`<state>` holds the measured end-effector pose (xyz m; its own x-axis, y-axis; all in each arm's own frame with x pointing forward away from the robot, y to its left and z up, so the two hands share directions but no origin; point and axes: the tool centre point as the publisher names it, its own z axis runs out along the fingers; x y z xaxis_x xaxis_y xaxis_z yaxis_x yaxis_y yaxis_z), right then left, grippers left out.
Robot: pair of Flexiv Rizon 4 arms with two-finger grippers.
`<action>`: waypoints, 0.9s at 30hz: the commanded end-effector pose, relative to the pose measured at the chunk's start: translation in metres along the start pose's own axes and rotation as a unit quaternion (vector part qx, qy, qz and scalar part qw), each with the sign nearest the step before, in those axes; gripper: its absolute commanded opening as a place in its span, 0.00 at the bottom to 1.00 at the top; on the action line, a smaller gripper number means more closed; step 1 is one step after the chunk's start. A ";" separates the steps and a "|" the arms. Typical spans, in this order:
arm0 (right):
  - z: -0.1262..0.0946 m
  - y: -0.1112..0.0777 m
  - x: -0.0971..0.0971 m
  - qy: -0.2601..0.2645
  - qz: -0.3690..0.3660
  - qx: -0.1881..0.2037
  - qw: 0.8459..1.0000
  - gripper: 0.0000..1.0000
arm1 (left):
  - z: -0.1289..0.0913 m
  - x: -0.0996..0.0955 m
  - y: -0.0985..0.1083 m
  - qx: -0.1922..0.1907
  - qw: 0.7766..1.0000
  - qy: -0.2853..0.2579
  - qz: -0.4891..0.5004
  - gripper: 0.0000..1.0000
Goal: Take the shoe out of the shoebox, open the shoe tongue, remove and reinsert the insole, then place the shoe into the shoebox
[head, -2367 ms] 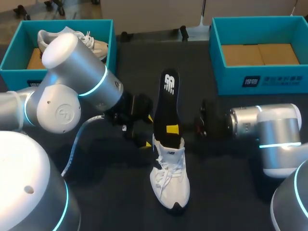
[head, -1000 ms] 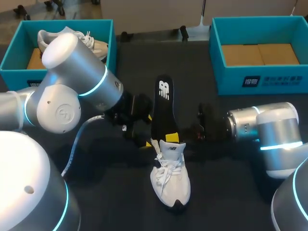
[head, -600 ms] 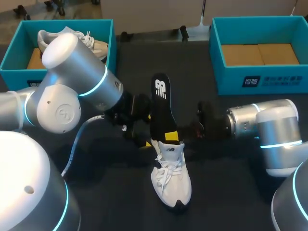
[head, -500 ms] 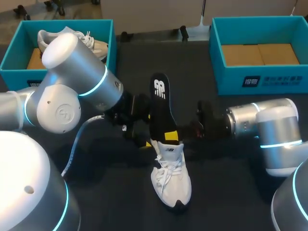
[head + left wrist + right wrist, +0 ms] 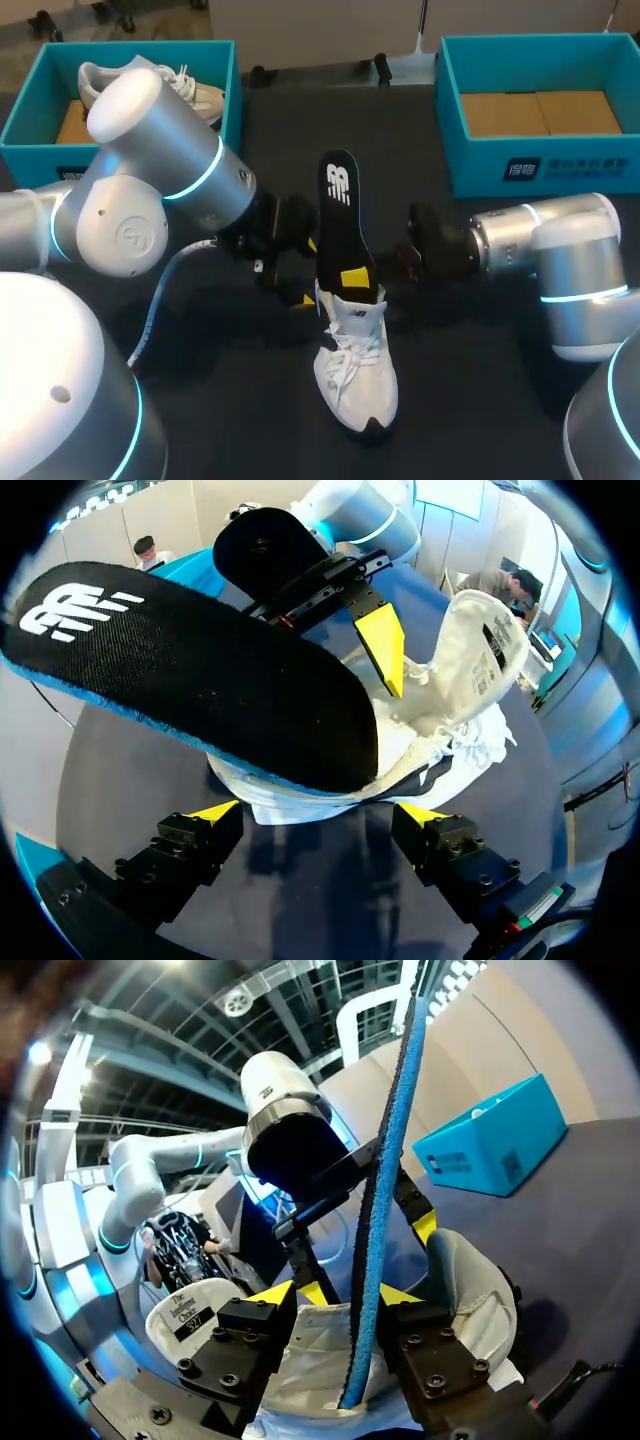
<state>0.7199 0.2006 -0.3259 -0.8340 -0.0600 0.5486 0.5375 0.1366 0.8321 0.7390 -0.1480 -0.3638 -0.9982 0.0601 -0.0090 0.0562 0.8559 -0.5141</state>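
- The left shoebox [image 5: 233, 75] stands at the far left of the table [image 5: 230, 400]. It holds a second shoe [image 5: 200, 98], pale and laced, partly hidden behind our left arm.
- The right shoebox [image 5: 570, 168] stands at the far right. We see only its brown cardboard floor [image 5: 540, 112] inside it.
- The white shoe [image 5: 356, 365] lies on the table between the two arms, outside both boxes, with its toe toward the near edge and its tongue raised.
- The black insole [image 5: 340, 215] stands up out of the shoe's opening. Its lower end is inside the shoe and its printed end points toward the far edge.
- The right gripper [image 5: 350, 1295] comes in from the right and loosely straddles the insole, one yellow tip on each side, just above the shoe's collar.
- The left gripper [image 5: 318, 815] sits just left of the shoe's heel. Its fingers are spread and hold nothing.
- Compared with half a second earlier, the insole's far end sits slightly further right and stands a little more upright.
- The right arm's wrist is slightly further from the near edge.
- The left arm, the shoe and both boxes keep their positions.
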 end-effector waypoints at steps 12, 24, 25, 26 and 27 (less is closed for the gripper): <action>0.005 0.026 -0.001 -0.001 -0.007 0.028 1.000 0.47 | 0.001 0.001 0.000 0.000 1.000 -0.001 0.000 1.00; 0.014 0.035 -0.013 0.008 0.013 0.022 1.000 0.38 | 0.001 0.001 0.000 0.000 1.000 -0.001 0.000 1.00; 0.015 0.035 -0.013 0.008 0.014 0.019 1.000 0.36 | 0.001 0.001 0.000 0.000 1.000 -0.001 0.000 1.00; 0.015 0.036 -0.013 0.007 0.016 0.017 1.000 0.32 | 0.001 0.001 0.000 0.000 1.000 -0.001 0.000 1.00; 0.015 0.036 -0.013 0.005 0.018 0.014 1.000 0.26 | 0.001 0.001 0.000 0.000 1.000 -0.001 0.000 1.00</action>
<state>0.7482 0.2177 -0.3020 -0.8141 -0.0680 0.5767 0.5597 0.1730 0.8104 0.7390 -0.1480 -0.3638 -0.9981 0.0601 -0.0090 0.0562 0.8559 -0.5140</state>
